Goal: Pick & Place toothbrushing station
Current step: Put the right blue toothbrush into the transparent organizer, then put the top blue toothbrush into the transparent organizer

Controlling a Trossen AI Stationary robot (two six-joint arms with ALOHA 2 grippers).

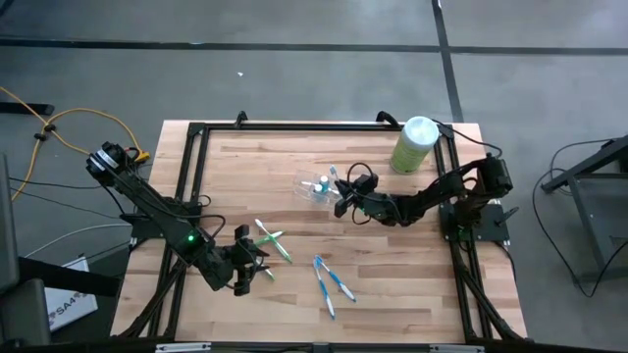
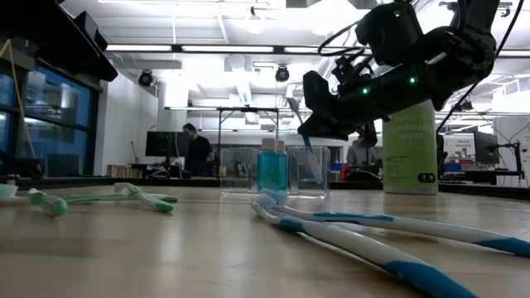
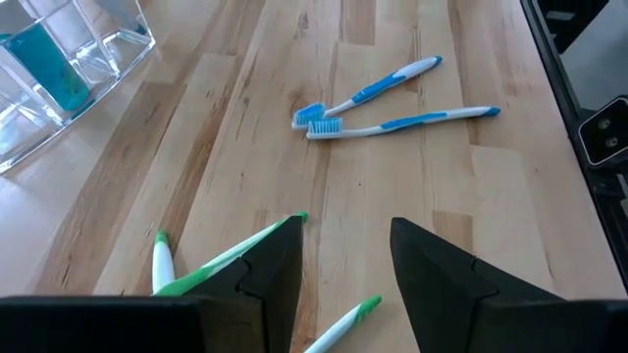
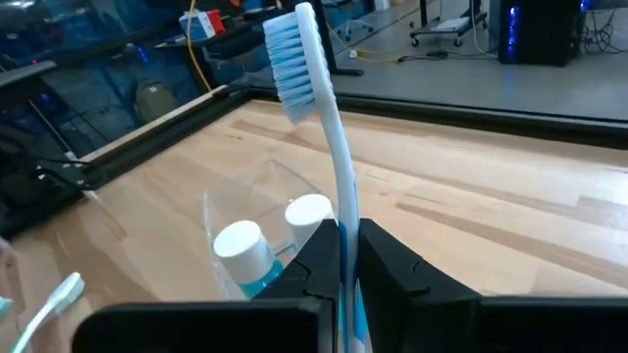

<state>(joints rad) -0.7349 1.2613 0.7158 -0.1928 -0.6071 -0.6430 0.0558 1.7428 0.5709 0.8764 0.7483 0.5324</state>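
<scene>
Right gripper (image 4: pixel 345 257) clamped on blue-white toothbrush (image 4: pixel 312 118), frame centre, above clear cup (image 1: pixel 316 186); tilted handle may snag rim, tipping cup. Left gripper (image 3: pixel 343 270) apart.

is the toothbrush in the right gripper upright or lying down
Upright. The right gripper pinches the blue-white toothbrush by its handle, bristle head pointing up, just above the clear cup holding two blue-filled tubes.

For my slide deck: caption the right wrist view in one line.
Right gripper holds a blue-white toothbrush upright, bristles up, above the clear cup.
</scene>
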